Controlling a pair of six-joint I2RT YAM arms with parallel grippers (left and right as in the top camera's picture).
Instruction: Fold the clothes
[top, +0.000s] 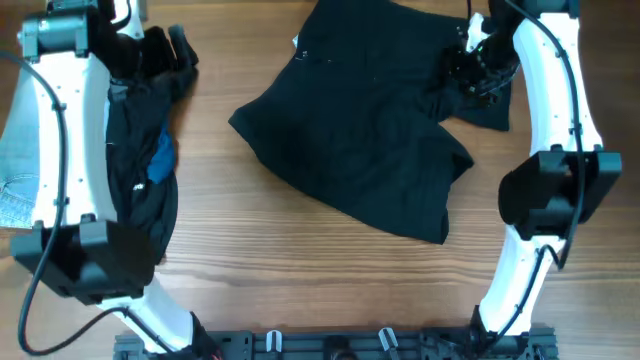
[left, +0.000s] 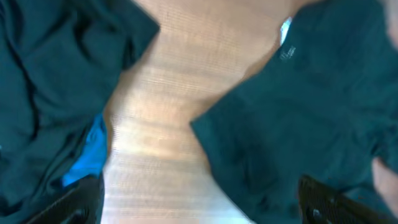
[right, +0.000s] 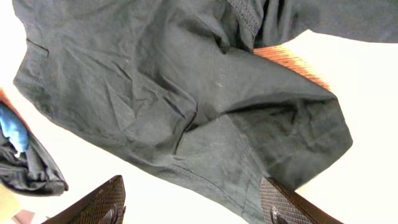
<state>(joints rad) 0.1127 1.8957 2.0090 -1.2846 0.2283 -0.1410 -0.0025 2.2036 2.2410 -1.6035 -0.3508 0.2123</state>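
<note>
I see shorts (top: 360, 130) unfolded on counter (top: 300, 275) — pile (top: 150, 210) waiting; left end effector (left: 202, 202), right end effector (right: 193, 202) spread, empty.

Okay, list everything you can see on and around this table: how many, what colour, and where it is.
crumpled black fabric garment: one, black, spread over the middle of the table toward the far side
heap of dark clothing: one, black, left side, partly under the left arm
blue cloth piece: one, bright blue, poking out of that heap
pale grey fabric: one, light grey-blue, left edge, cut off by the frame
wooden table: one, brown, under everything
robot arms: two, white with black joints, left arm and right arm
left pincer: one, black, open, above the bare strip between heap and garment
right pincer: one, black, open, above the garment
</note>
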